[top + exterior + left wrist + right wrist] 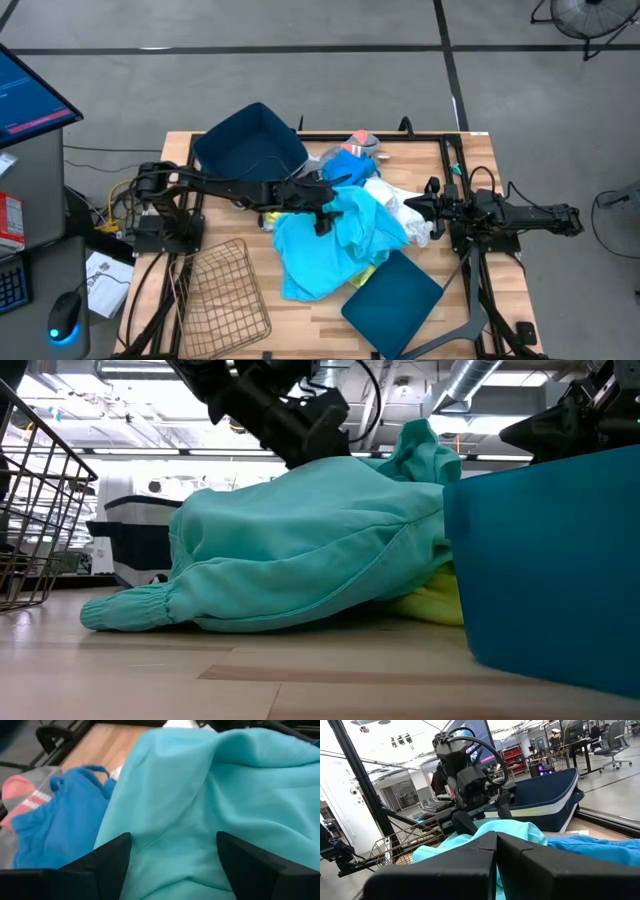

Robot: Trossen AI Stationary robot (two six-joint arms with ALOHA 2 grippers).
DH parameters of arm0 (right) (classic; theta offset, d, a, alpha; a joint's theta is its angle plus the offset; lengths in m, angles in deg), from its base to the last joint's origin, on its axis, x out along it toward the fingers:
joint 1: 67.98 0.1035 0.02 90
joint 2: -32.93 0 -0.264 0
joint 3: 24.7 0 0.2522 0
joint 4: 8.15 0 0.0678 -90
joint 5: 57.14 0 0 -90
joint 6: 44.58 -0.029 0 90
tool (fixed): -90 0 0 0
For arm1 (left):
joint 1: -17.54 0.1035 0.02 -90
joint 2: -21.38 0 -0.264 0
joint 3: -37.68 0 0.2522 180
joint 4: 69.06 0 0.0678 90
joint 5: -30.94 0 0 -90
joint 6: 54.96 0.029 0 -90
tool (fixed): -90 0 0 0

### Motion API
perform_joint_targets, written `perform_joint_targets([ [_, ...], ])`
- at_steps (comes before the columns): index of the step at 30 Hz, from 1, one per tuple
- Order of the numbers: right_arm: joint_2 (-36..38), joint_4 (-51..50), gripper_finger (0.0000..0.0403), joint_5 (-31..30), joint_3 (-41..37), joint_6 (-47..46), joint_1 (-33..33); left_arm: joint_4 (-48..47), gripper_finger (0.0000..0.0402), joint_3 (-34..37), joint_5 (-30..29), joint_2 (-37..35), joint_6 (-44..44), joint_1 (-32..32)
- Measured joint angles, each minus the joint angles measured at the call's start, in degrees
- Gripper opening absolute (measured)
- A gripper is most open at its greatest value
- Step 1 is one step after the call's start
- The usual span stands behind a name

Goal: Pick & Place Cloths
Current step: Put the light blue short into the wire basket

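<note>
Nearest us on the wooden counter (300,320) we see one wire mesh basket (222,300) on the left and one dark blue plastic bin (392,297) on the right, with a second dark blue bin (248,140) far behind. Between them lies the large turquoise fabric garment (330,245), over one yellow cloth (430,600) and beside white cloths (400,205). Our left claw (322,212) hangs spread just above the turquoise garment, holding nothing. Farther off lie one blue cloth (65,827) and one grey sock with orange bands (22,800). Our right claw (425,207) waits, pressed together, at the white cloths. We judge that a shallow pinch could slip off the fold, or drag neighbouring cloths along.
</note>
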Motion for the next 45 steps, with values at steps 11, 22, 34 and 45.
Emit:
perform_joint_targets([
  [11, 0.0, 0.0, 0.0000, 0.0, 0.0, 0.0, 0.0, 0.0, 0.0016, 0.0, -6.8, -6.8, 2.8, -0.8],
  [22, 0.0, 0.0, 0.0000, 0.0, 0.0, 0.0, 0.0, 1.2, 0.0000, 0.0, -6.6, -20.5, 3.0, -0.8],
  [34, 0.0, 0.0, 0.0000, 0.0, 0.0, 0.0, 0.0, 2.0, 0.0096, 4.2, 4.2, -24.5, 7.0, -0.1],
  [45, 0.0, 0.0, 0.0000, 0.0, 0.0, 0.0, 0.0, 3.0, 0.0303, 8.2, 2.8, -15.2, 6.5, 2.2],
])
